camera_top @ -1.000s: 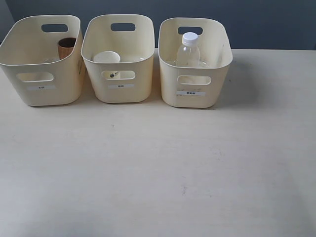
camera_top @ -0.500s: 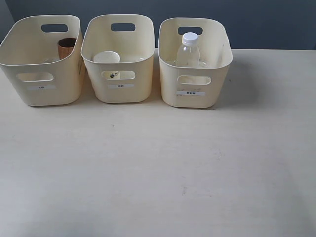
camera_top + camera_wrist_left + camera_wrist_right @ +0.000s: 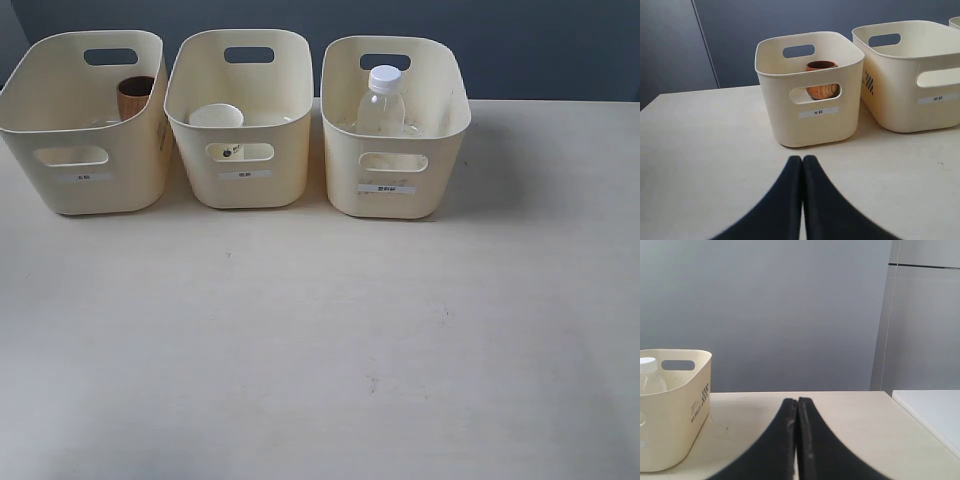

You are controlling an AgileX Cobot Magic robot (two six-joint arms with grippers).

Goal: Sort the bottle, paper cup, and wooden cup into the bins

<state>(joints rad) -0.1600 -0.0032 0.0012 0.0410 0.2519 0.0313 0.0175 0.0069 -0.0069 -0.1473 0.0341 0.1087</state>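
Bins [image 3: 240, 190] stand in a row of three along the far edge of the pale table [image 3: 320, 350], each with an oval slot handle and a small white front label. Left bin [image 3: 85, 190] contains the wooden cup [image 3: 135, 97], upright against the right-hand wall; in the left wrist view the same cup [image 3: 821, 85] shows partly through the front handle slot. Middle bin [image 3: 290, 150] contains the paper cup [image 3: 217, 117], upright with its open rim facing up and a small dark mark visible through the handle slot. Right bin [image 3: 440, 120] contains the bottle [image 3: 382, 102], upright, white cap on top, rising to about the rim of the bin. Left gripper [image 3: 802, 162] has both black fingers pressed together, holding nothing, above bare table in front of the left bin. Right gripper [image 3: 797, 402] is likewise fully closed and empty, beside the right bin. Neither arm appears in the exterior view
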